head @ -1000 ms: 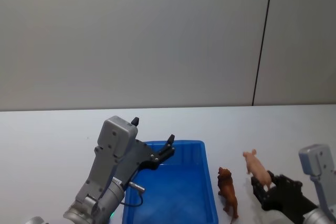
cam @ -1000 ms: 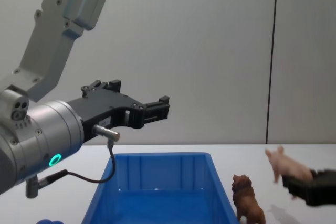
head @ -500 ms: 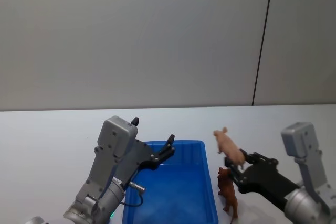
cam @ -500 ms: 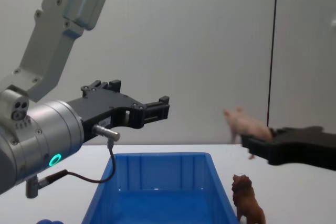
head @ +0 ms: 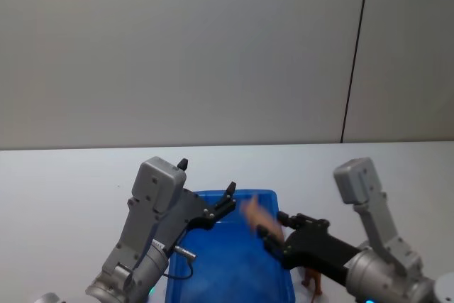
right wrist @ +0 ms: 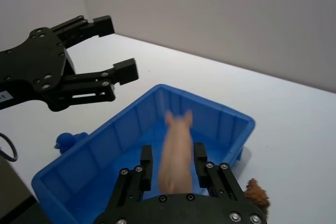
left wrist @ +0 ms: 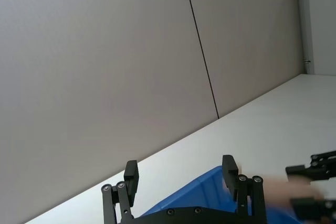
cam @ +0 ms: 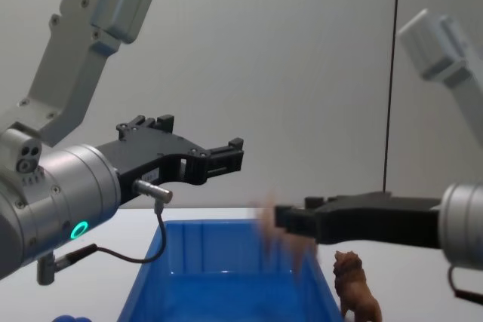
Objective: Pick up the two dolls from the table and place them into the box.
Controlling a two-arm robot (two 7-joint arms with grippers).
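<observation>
The pale pink pig (right wrist: 176, 153) hangs blurred above the right side of the blue box (head: 220, 260), with my right gripper (head: 273, 235) opening to let it drop in. From the side, the pig (cam: 283, 243) is level with the box's rim (cam: 226, 224). The brown lion (cam: 355, 288) stands upright on the white table (head: 71, 189) just right of the box; in the head view the right arm largely hides the lion (head: 313, 283). My left gripper (head: 206, 177) hovers open and holding nothing over the box's far left corner. In the left wrist view its fingers (left wrist: 131, 171) are spread wide.
A small round blue object (right wrist: 65, 140) lies on the table beside the box's left wall. A grey wall with a dark vertical seam (head: 355, 54) stands behind the table. Bare tabletop stretches left and right of the box.
My right gripper has carried the pig up and leftward, over the lion, to above the box. The left arm and the lion have not moved.
</observation>
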